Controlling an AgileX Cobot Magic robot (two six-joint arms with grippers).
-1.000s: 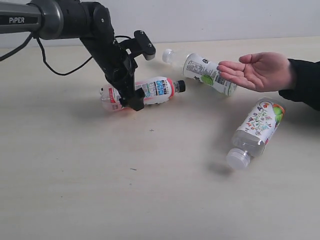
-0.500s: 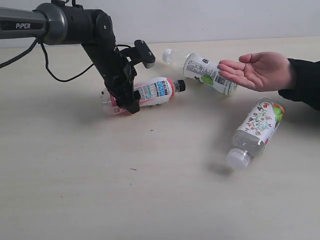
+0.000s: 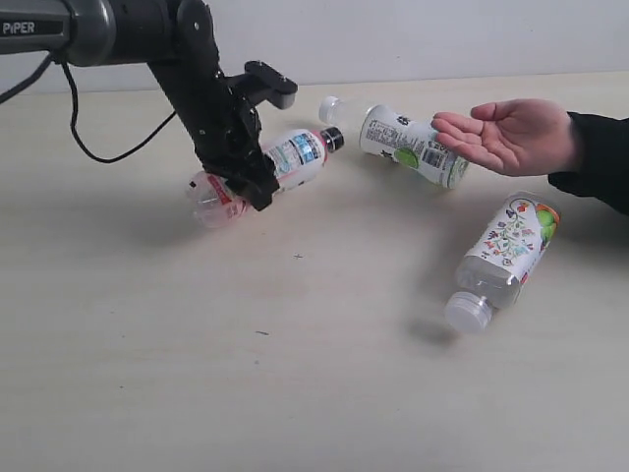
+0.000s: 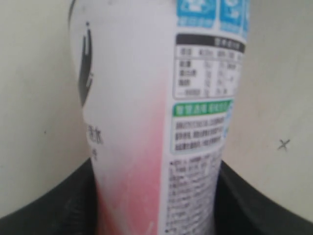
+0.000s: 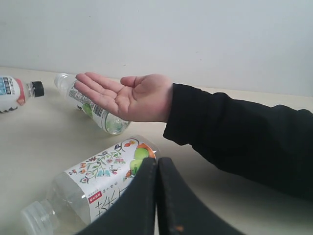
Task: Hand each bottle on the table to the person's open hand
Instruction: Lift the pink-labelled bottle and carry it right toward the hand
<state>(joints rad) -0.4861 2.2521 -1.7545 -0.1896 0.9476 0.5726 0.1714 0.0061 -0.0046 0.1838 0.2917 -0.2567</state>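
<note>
Bearing "PIPER", the left arm [image 3: 88, 25] clamps its end effector [image 3: 251, 182] on the pink-labelled bottle [image 3: 295, 155].

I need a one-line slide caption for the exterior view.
Left gripper holds the pink-labelled bottle, cap end up, short of an open hand; green-accented bottle and floral bottle lie on the table.

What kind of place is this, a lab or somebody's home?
Most likely a robotics lab or test bench: a bare pale wood-grain table, a plain white wall behind it, and a Piper-marked robot arm.
</note>
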